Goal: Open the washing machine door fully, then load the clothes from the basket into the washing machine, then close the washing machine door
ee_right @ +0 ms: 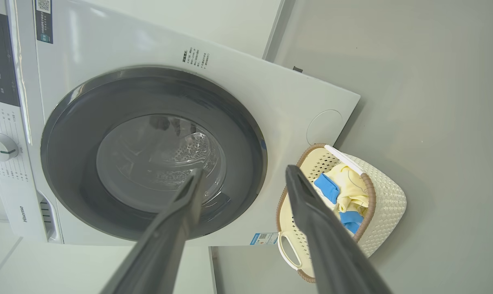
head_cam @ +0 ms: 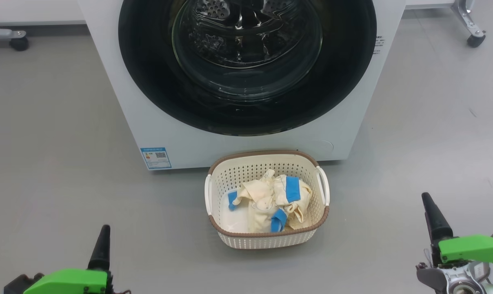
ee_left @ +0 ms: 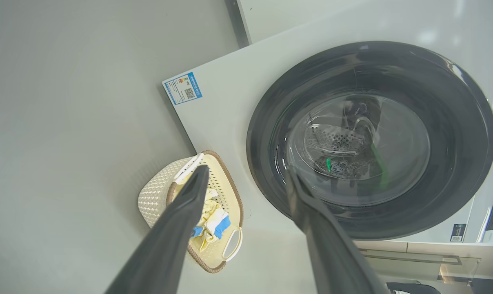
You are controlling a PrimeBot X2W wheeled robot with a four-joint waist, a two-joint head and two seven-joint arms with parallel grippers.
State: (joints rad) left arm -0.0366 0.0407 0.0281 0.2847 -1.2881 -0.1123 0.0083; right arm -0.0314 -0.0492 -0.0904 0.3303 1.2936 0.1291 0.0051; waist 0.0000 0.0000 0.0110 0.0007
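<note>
At the far left we see a black castor wheel on a grey metal leg (head_cam: 19,43) resting on the smooth grey floor (head_cam: 46,122), well apart from everything else. Low on that side sits the left gripper (ee_left: 247,171), green-capped with two long dark fingers; its jaws stand spread wide, holding nothing and touching nothing. Next comes the big white front-loading washing machine (head_cam: 120,102), with a blue-and-white rectangular sticker (head_cam: 156,158) low on its front. Its large round door with the wide glossy black rim (head_cam: 148,73) lies flush against the front, shut, and through the bulging clear glass bowl (head_cam: 246,53) we make out the dimpled steel drum. Just before the machine, below the door's lower rim, the small cream-white perforated plastic basket with the brown rim (head_cam: 267,243) stands on the floor, below the door's path. Inside it lies the bundle of pale cream-yellow clothes with bright blue patches (head_cam: 267,200), gathered toward its right half. Further right, the right gripper (ee_right: 244,171) hangs with its jaws likewise spread wide and empty, clear of the basket. At the upper right stands a second castor on a grey frame (head_cam: 475,40).
</note>
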